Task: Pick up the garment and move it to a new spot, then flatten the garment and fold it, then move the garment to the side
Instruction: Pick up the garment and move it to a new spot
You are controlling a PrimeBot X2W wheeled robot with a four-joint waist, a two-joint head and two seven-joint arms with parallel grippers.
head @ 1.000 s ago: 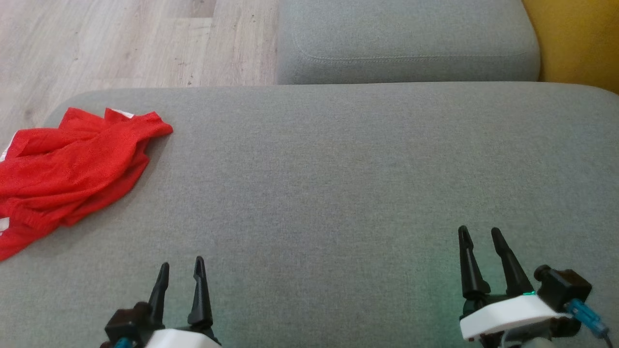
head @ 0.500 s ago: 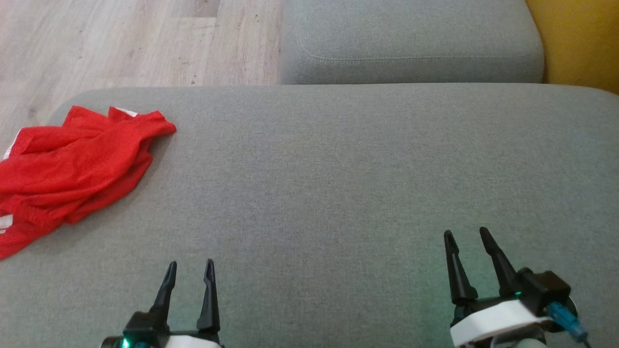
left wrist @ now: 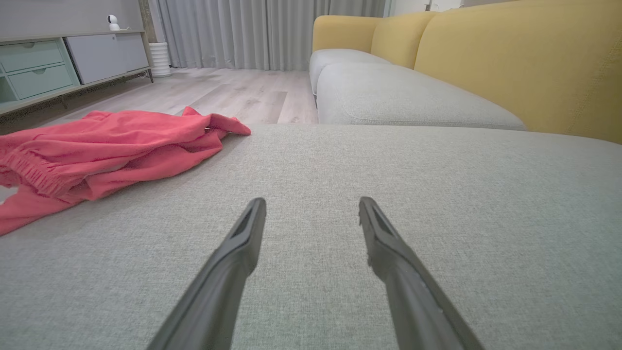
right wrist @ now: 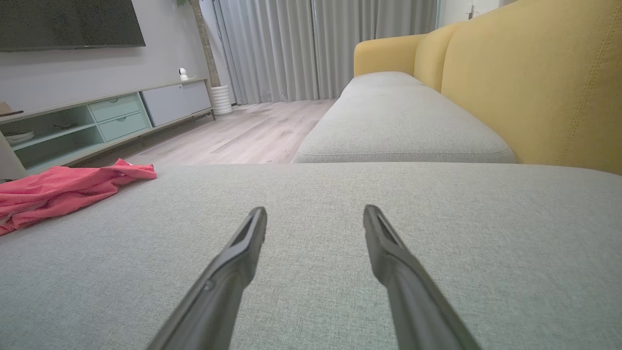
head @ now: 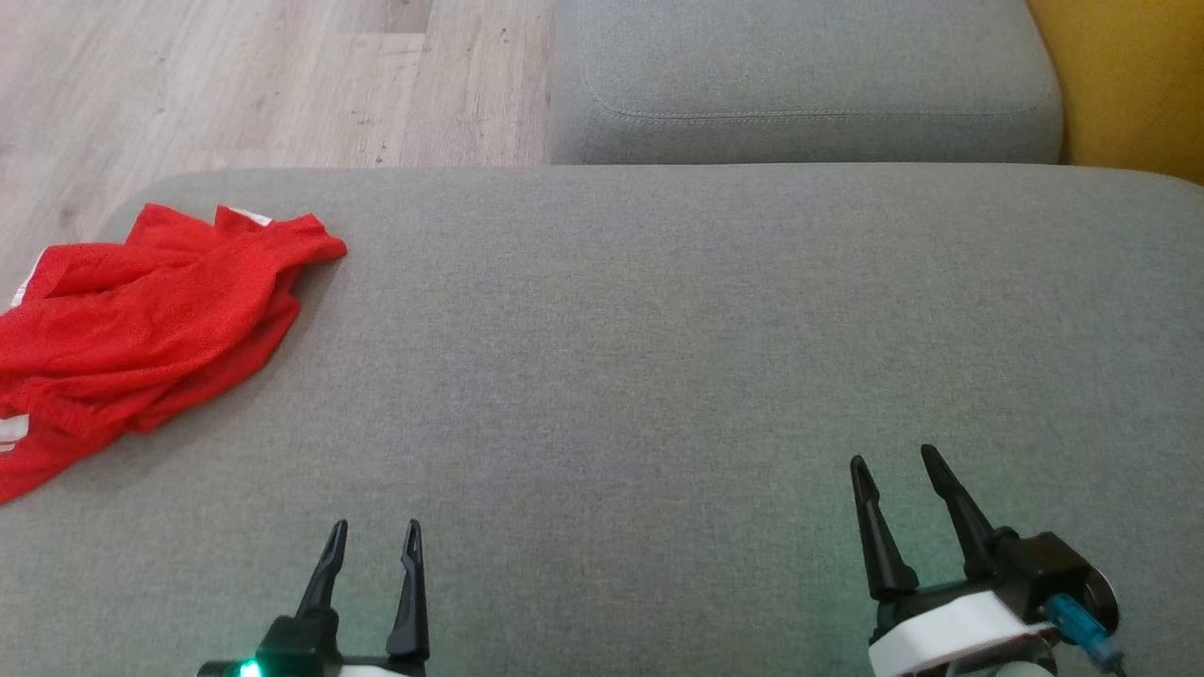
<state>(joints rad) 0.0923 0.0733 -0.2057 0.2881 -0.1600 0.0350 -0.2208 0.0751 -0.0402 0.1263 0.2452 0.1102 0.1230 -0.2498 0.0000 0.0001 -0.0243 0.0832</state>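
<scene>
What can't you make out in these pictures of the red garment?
Head view: the crumpled red mesh garment runs off the left edge; its folds hide its shape.
Left wrist view: the small white object on the pale low cabinet is too small to identify.
Right wrist view: the shelf items are small and dim.

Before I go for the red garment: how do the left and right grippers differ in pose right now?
The left gripper points its fingers almost straight up the head view, while the right gripper leans its fingers leftward. The left gripper sits nearer the red garment, and the right gripper is far across the grey cushion from it. Both are open and hold nothing.
</scene>
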